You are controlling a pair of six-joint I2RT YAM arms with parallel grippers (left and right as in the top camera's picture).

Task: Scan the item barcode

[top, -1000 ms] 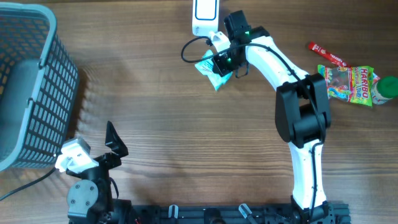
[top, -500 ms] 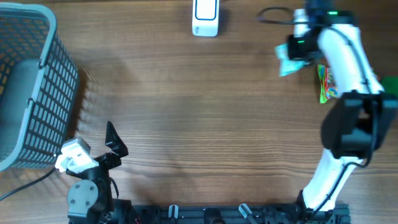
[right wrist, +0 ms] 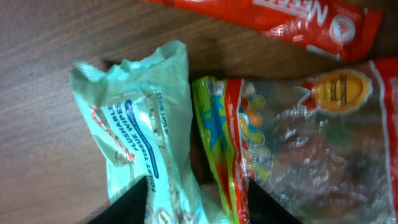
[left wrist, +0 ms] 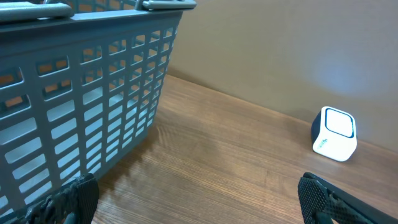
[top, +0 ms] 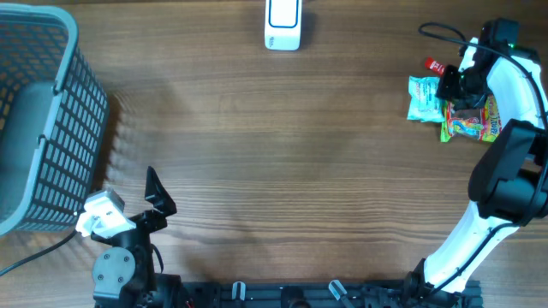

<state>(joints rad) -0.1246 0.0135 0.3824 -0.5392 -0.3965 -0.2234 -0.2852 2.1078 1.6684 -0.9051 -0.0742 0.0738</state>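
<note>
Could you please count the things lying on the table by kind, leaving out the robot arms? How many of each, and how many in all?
packets: 3 (tissue wipes pack, gummy bag, red sachet)
barcode scanner: 1
basket: 1
green-capped container: 1
total: 6

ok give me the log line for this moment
right hand: open over wipes pack | wipes pack: on table, against candy bag | left hand: open, near basket
</note>
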